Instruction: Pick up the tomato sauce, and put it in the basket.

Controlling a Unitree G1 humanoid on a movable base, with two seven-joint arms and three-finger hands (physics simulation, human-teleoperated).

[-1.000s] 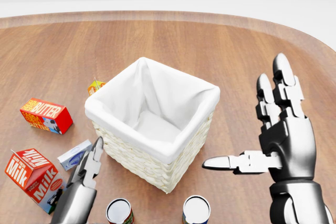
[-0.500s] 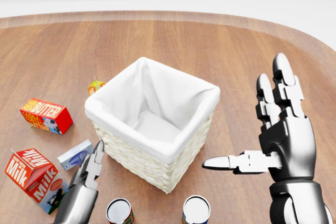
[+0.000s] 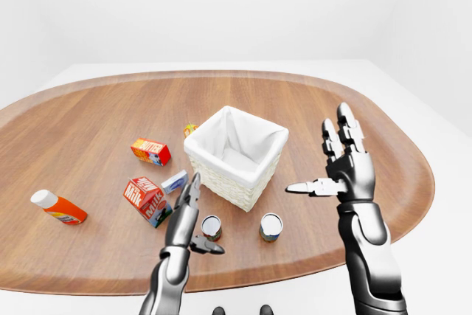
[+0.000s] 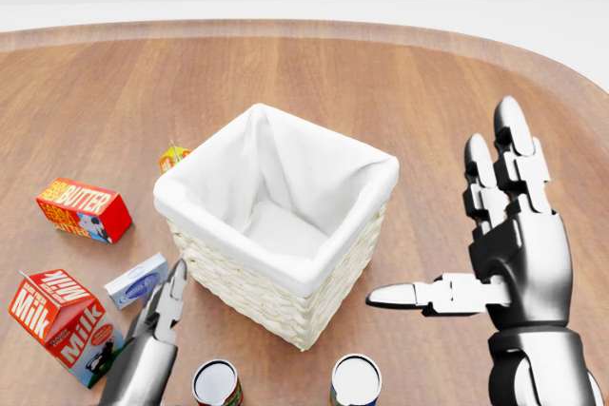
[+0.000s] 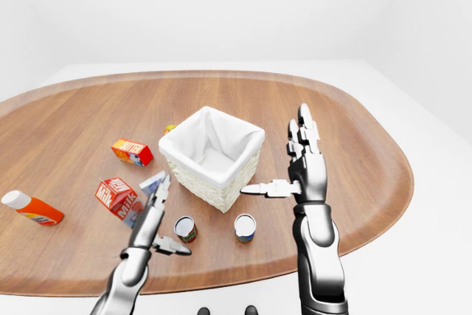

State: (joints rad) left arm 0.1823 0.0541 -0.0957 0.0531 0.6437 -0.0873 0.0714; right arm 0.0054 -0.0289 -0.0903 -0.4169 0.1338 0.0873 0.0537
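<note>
The tomato sauce can (image 4: 217, 384), red-labelled with a silver top, stands upright at the bottom edge of the head view, just below the basket. The wicker basket (image 4: 257, 297) has a white cloth lining and nothing inside it. My left hand (image 3: 206, 215) is open; its fingers point up along the can's left side and the thumb reaches under the can in the left-eye view, apart from it. My right hand (image 4: 466, 254) is open to the right of the basket, fingers raised and thumb pointing left.
A second can (image 4: 356, 380) stands right of the tomato sauce. A milk carton (image 4: 59, 322), a butter box (image 4: 84, 209) and a small blue-white box (image 4: 136, 280) lie left of the basket, a small orange carton (image 4: 172, 155) above it. An orange bottle (image 3: 59, 208) lies far left.
My left hand has sunk slightly in the head view. The right hand, the cans and the basket have not moved.
</note>
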